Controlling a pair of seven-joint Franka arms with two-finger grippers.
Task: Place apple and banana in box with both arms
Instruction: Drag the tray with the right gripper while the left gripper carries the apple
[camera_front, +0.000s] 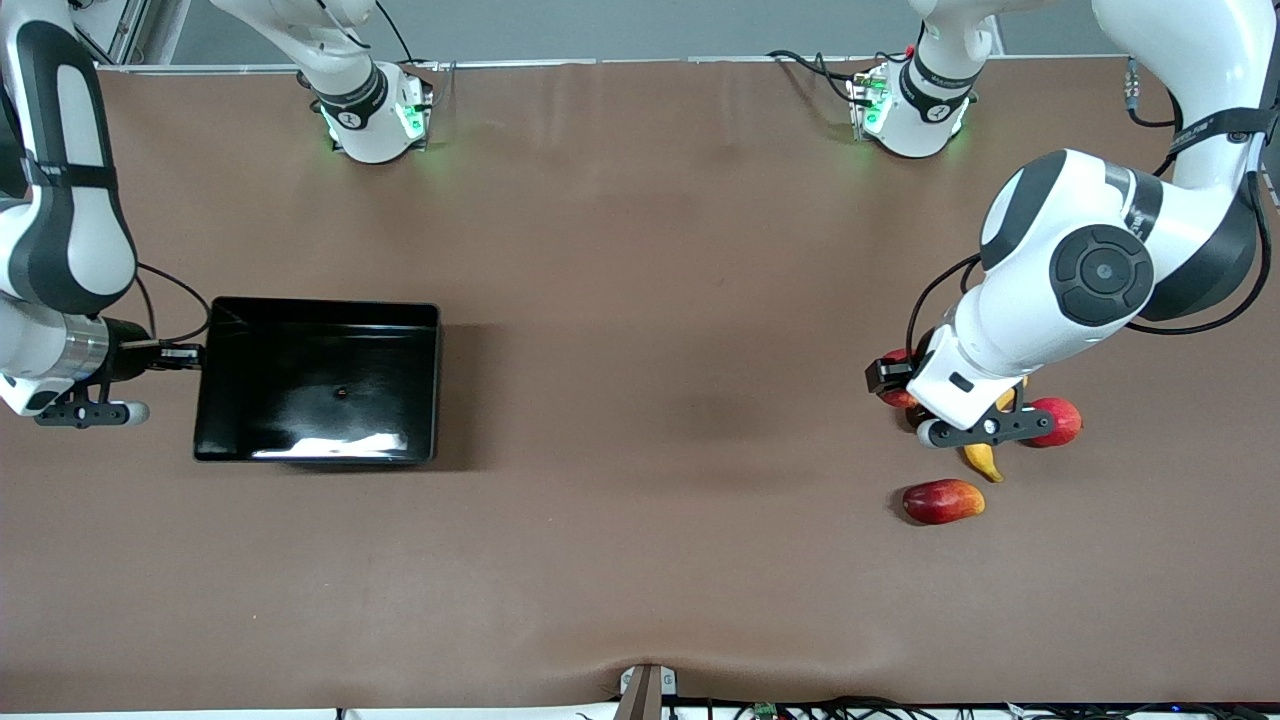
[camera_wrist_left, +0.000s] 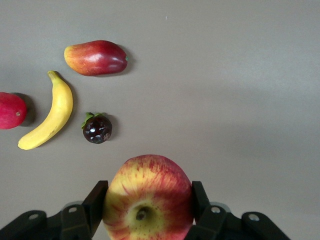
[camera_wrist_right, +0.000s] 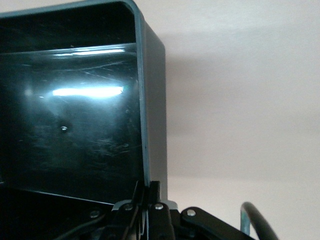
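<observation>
My left gripper (camera_front: 900, 380) is shut on the apple (camera_front: 898, 399), red with yellow streaks. In the left wrist view the apple (camera_wrist_left: 147, 197) sits between both fingers (camera_wrist_left: 95, 202), stem dimple toward the camera. The yellow banana (camera_wrist_left: 50, 117) lies on the table beside it; in the front view the banana (camera_front: 982, 460) is partly hidden under the left wrist. The black box (camera_front: 320, 305) stands toward the right arm's end. My right gripper (camera_front: 196, 355) is shut on the box's end wall, and the right wrist view shows the thin wall (camera_wrist_right: 147, 150) pinched between its fingers.
A red-and-yellow mango-like fruit (camera_front: 942, 501) lies nearer the front camera than the banana. A smooth pink-red fruit (camera_front: 1055, 420) lies beside the banana. A small dark mangosteen (camera_wrist_left: 97, 129) lies between banana and apple. The box's inside (camera_wrist_right: 70, 125) holds no fruit.
</observation>
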